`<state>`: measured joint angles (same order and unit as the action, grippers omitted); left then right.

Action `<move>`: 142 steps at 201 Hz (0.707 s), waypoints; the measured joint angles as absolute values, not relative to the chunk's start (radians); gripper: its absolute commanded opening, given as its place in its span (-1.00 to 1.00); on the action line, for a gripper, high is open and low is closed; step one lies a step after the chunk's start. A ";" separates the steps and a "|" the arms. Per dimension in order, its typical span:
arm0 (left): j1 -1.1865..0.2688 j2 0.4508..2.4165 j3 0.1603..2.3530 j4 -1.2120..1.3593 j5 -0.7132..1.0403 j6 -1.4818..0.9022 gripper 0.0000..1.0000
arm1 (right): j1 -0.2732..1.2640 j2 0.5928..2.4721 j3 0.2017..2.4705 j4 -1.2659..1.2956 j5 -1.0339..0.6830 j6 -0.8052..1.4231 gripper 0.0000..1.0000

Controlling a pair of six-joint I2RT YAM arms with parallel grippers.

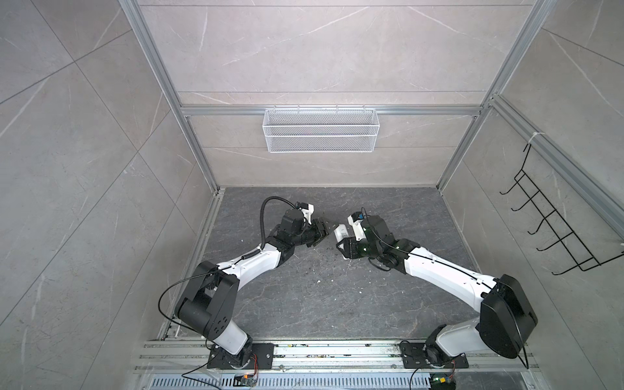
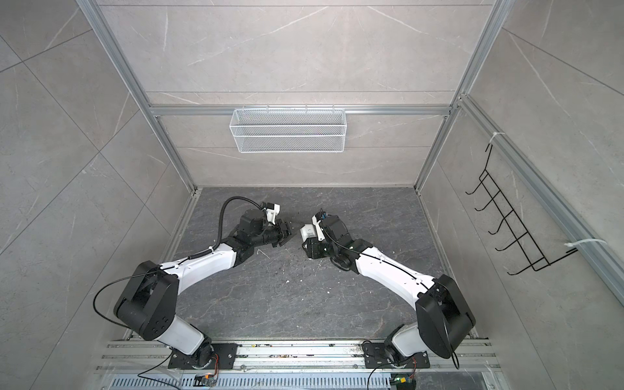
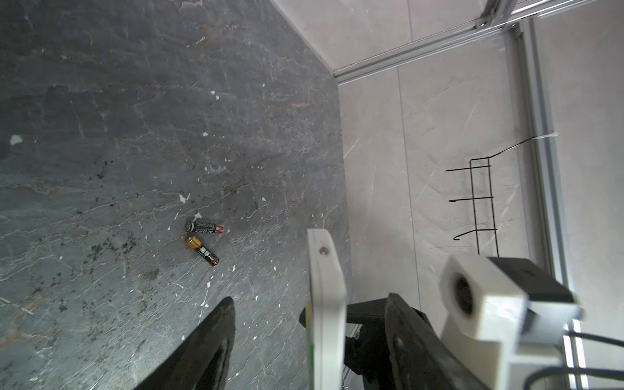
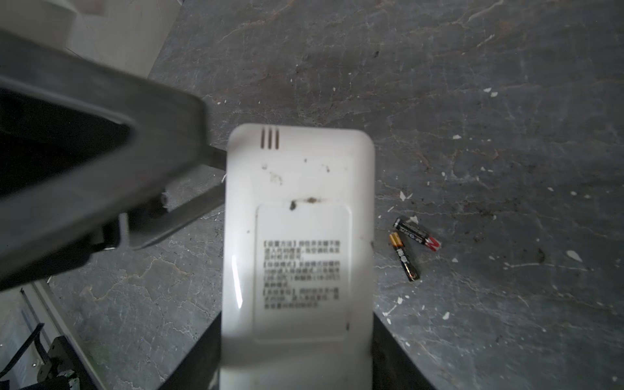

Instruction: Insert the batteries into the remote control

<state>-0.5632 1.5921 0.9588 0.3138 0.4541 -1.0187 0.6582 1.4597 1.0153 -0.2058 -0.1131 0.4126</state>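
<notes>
Right wrist view shows the right gripper (image 4: 297, 358) clenched on the remote control (image 4: 299, 189), centre-frame in both top views, batteries (image 4: 410, 248) lying loose nearby; the released left gripper (image 3: 310, 299), closing near the remote, could twist it free.

Glossy white plastic on the remote control (image 4: 299, 189), with light glaring off its smooth back. The batteries (image 4: 404, 258) show shiny wraps in black and gold. The tabletop (image 4: 506, 101) looks like matt dark stone, veined and gritty with specks. There's a white wire-mesh basket (image 1: 320, 130) hung on a brushed metal rail (image 1: 219, 110).
</notes>
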 measured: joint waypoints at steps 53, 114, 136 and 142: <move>-0.589 1.623 0.970 0.312 0.453 -1.021 0.05 | 0.686 1.460 1.025 -0.223 -0.096 0.387 0.07; -0.591 1.625 0.971 0.321 0.451 -1.026 -0.17 | 0.688 1.510 1.098 -0.247 -0.093 0.363 0.08; -0.591 1.625 0.971 0.323 0.451 -1.034 -0.31 | 0.688 1.529 1.121 -0.255 -0.093 0.361 0.08; -0.591 1.625 0.971 0.325 0.451 -1.034 -0.34 | 0.688 1.533 1.128 -0.260 -0.093 0.361 0.08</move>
<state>-0.5907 1.6245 0.9714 0.3252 0.4511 -1.0344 0.6880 1.5330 1.1278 -0.2596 -0.0929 0.3614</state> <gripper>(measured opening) 0.370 0.561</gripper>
